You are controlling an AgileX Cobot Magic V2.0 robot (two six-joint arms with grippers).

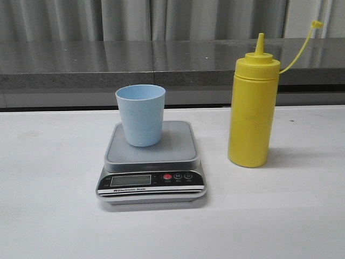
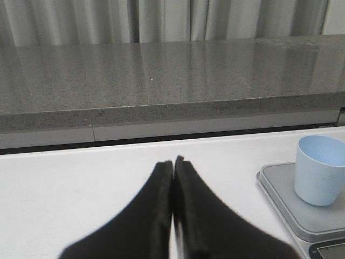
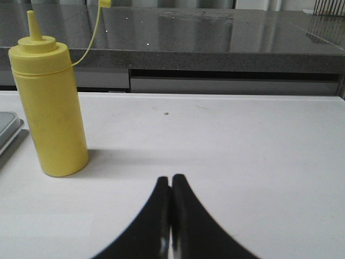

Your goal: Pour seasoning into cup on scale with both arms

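Note:
The pale blue cup stands upright on the grey platform of the scale in the middle of the white table. The yellow seasoning bottle stands upright to the right of the scale, its cap hanging open on its tether. Neither arm shows in the front view. My left gripper is shut and empty over bare table, with the cup and scale off to one side. My right gripper is shut and empty, the bottle standing apart from it.
A dark grey stone counter runs along the back edge of the white table, with grey curtains behind it. The scale's black front panel faces the camera, its display unreadable.

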